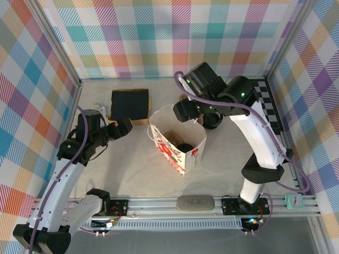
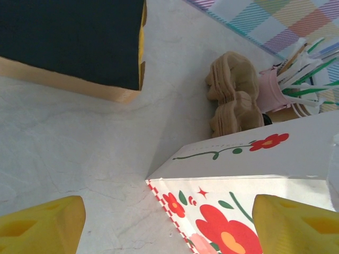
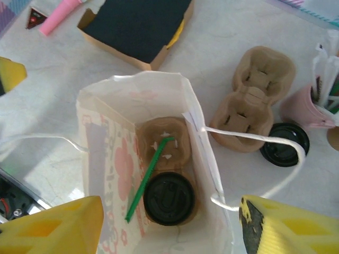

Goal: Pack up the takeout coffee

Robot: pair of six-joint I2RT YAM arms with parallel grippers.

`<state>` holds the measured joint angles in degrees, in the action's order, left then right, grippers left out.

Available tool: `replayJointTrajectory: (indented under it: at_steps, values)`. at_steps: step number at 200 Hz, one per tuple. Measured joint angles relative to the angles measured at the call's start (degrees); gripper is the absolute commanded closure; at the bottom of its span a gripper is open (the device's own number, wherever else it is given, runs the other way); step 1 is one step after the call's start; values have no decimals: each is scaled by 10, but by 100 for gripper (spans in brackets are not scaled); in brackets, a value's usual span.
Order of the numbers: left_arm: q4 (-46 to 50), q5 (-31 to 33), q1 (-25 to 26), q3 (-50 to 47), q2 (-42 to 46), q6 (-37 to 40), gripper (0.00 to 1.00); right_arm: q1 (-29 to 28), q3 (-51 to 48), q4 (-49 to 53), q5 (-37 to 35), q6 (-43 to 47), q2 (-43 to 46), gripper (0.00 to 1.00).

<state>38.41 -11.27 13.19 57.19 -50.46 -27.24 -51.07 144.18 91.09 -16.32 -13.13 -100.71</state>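
The coffee (image 3: 169, 197) is seen inside the open paper bag (image 3: 100, 137), seated in one pocket of a brown carrier (image 3: 153, 132) that lies on the bag's floor. From above, only its black lid is shown. In the right wrist view the coffee is held in the carrier's 6 o'clock pocket, and the tip of a green straw (image 3: 149, 177) is found in the 12 o'clock pocket. The straw is laid slantwise from 1 o'clock down to 7 o'clock, just beside the lid.

The right claw (image 3: 169, 217) is held above the bag's mouth with its yellow fingers (image 3: 53, 230) spread wide, and nothing is pinched between them. The left claw (image 2: 167, 217) is likewise spread and empty. In the top view it is placed at 9 o'clock of the bag and is pointed at the bag's flowered side.

On the worktop (image 3: 222, 47), a black-topped box (image 3: 137, 24) is set at 11 o'clock of the bag. A stack of spare carriers (image 3: 254, 95) lies at 2 o'clock of the bag. A loose black lid (image 3: 284, 151) is placed just beside the stack, and a pink cup (image 3: 307, 108) of straws is stood at its 3 o'clock.
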Motion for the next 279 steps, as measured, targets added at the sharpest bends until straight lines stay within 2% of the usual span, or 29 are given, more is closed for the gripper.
replayJointTrajectory:
  at_steps: [18,40,75,101,149,173,228,258,279]
  values:
    - [-14,-15,0,0,-4,-4,18,10,-38,-3,-11,-2,16,31]
    - [-41,-25,13,-12,-5,-18,19,32,-97,-13,-22,-9,38,38]
    - [-96,-28,70,-74,-18,-60,25,59,-212,-43,-20,-18,96,46]
    - [-128,-27,103,-112,-47,-87,28,66,-296,-68,-3,-26,134,53]
    - [-207,-28,126,-123,-107,-121,34,93,-411,-130,40,-29,149,66]
    - [-236,-29,134,-124,-140,-126,36,104,-426,-146,50,-29,146,71]
    - [-257,-28,137,-124,-174,-127,36,113,-426,-155,54,-25,143,94]
    - [-257,-28,140,-122,-177,-126,36,113,-426,-154,53,-23,143,100]
    - [-252,-28,141,-113,-177,-125,36,113,-425,-150,44,-18,143,100]
